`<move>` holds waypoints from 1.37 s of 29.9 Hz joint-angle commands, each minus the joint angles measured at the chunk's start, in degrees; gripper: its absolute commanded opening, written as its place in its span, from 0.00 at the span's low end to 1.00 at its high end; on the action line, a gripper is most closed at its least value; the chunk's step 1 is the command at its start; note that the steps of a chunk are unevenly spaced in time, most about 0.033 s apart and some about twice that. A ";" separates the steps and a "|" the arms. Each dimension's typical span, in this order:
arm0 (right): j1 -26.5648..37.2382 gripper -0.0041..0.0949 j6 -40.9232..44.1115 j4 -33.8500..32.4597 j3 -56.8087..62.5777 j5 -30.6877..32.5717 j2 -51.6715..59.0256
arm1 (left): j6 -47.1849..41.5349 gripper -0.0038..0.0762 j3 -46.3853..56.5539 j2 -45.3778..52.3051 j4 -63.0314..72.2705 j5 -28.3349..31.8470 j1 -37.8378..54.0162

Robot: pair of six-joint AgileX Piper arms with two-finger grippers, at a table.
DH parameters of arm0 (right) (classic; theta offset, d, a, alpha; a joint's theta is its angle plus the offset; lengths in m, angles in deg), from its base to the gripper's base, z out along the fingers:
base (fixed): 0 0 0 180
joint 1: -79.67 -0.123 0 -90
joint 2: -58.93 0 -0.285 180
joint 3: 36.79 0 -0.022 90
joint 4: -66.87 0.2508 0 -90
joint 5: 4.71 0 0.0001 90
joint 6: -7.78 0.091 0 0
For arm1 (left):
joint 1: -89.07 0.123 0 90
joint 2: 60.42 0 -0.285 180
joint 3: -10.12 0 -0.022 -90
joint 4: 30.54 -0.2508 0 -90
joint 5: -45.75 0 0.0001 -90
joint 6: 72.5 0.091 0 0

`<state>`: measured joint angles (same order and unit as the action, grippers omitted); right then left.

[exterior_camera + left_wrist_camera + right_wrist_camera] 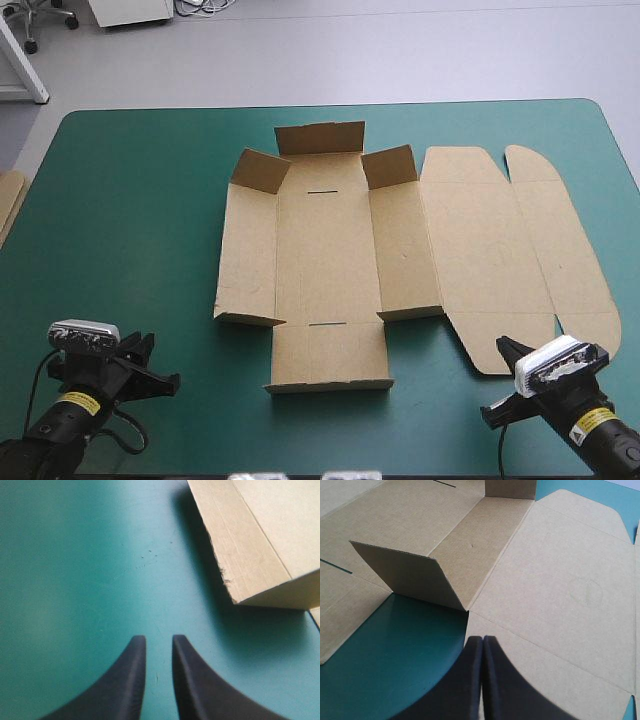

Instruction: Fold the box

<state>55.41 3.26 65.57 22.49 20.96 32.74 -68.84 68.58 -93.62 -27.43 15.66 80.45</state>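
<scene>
I count one brown box (325,260) centred on the counter (130,200), flat, corner flaps raised | two tools | left tool (159,637) slightly parted over bare counter beside box | right tool (483,637) clenched empty above lid panel | yellow label (78,402) unreadable

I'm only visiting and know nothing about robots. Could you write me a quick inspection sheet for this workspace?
surface: teal-green table cover, lying flat.
job's things: brown cardboard box sheet, mostly flat; several small flaps raised; lid panel flat on the right.
clutter: edge of more brown board at the table's left edge.
grippers: left gripper slightly open over bare cover, off the box; right gripper shut, at the lid's near edge.
cables: the arms' own, and a white coil on the floor behind the table.
surroundings: grey floor, a wheeled chair base and a white cabinet beyond the table.
</scene>
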 commanded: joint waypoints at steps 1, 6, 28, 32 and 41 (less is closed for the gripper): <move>-0.12 0.03 -0.35 -0.42 -1.50 -4.14 -0.63 | -0.31 0.52 -4.60 -1.08 1.52 4.16 -0.21; -0.12 0.03 -0.35 -0.42 -1.50 -4.14 -0.63 | -0.31 0.74 -11.77 -5.83 0.20 2.60 -0.21; -0.12 0.03 -0.35 0.88 -1.50 -4.14 -0.63 | 25.28 0.71 -32.27 -47.37 41.31 -9.54 4.66; -0.12 0.03 -0.35 0.88 -1.50 -4.14 -0.63 | 32.10 0.71 -32.27 -49.00 47.27 -14.32 10.39; -0.12 0.03 -0.35 0.88 -1.50 -4.14 -0.63 | 41.90 0.71 -32.17 -56.56 54.63 -23.16 15.44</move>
<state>55.41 3.26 66.87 22.49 20.96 32.74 -29.28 37.94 -150.17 22.08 -5.59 95.74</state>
